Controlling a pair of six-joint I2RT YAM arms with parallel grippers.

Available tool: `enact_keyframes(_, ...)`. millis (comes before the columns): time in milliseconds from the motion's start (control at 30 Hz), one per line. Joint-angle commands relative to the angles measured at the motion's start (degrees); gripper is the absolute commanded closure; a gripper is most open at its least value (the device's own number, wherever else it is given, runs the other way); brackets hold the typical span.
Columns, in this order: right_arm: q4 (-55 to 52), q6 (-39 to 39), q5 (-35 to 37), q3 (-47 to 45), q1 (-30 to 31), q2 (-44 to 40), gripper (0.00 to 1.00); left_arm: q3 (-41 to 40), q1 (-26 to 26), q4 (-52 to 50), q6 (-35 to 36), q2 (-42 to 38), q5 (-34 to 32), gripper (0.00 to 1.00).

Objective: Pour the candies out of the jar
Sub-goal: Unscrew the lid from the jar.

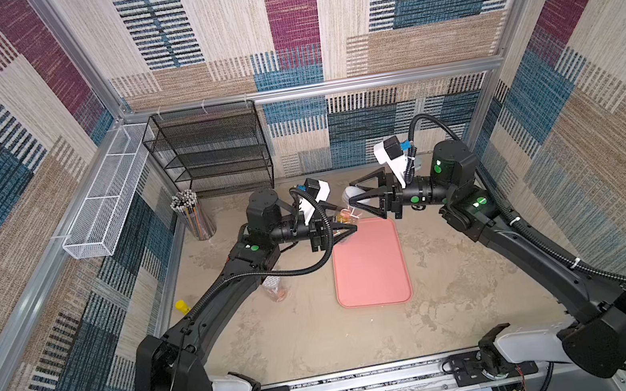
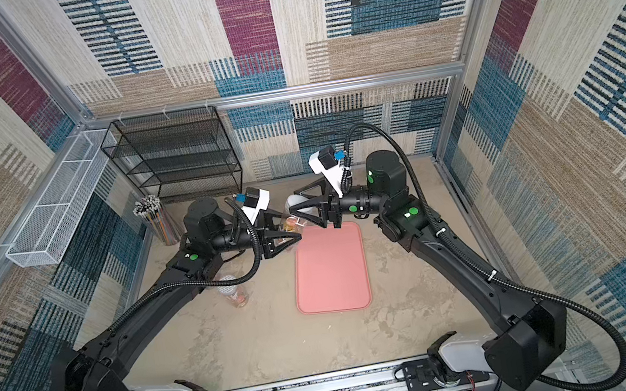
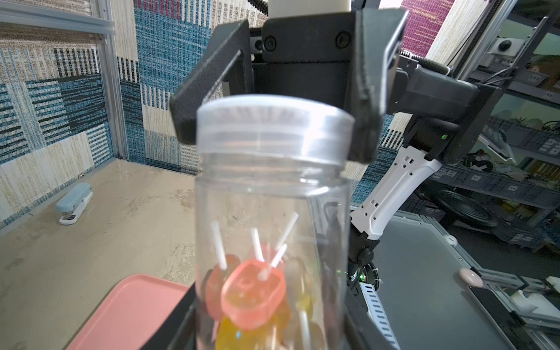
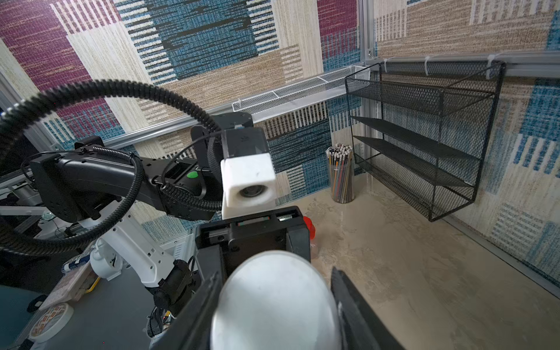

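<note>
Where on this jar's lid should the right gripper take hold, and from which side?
Probably the lid's ribbed side wall, jaws on opposite sides, coming end-on along the jar's axis. It is round and shallow, and the left gripper holds the jar's body, leaving only the lid end free.

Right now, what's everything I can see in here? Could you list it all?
jar: one, clear, held up by the tray's far end
lid: one, whitish, on the jar
candies: several, orange, pink, yellow, inside the jar
tray: one, pink, mid-table
second jar: one, clear, under the left arm
pencil cup: one, clear, far left corner
shelf: one, black mesh, back wall
basket: one, white mesh, left wall
stapler: one, pale blue, by a wall
yellow thing: one, table's left edge, too small to name
table: one, beige
left gripper: black, shut on the jar
right gripper: black, shut on the lid
</note>
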Motion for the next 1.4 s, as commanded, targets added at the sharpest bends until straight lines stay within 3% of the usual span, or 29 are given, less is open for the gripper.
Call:
enact_keyframes(0, 4.3, 1.35, -0.32, 1.34, -0.36, -0.11, 0.64, 0.11, 0.33, -2.99, 1.36, 0.32, -1.88, 1.0)
enact_keyframes(333, 5.07, 0.1, -4.35, 1.64, -0.41, 2.93, 0.61, -0.31, 0.28, -1.94, 0.75, -0.49, -2.18, 1.0)
enact_keyframes(1100, 5.6, 0.89, -2.66, -0.56, -0.21, 2.58, 0.27, -0.16, 0.09, -0.18, 0.05, -0.88, -4.13, 1.0)
enact_keyframes(1367, 1.25, 5.23, 7.79, 4.11, -0.27, 2.49, 0.07, -1.21, 0.09, -1.51, 1.31, -2.0, -8.92, 1.0)
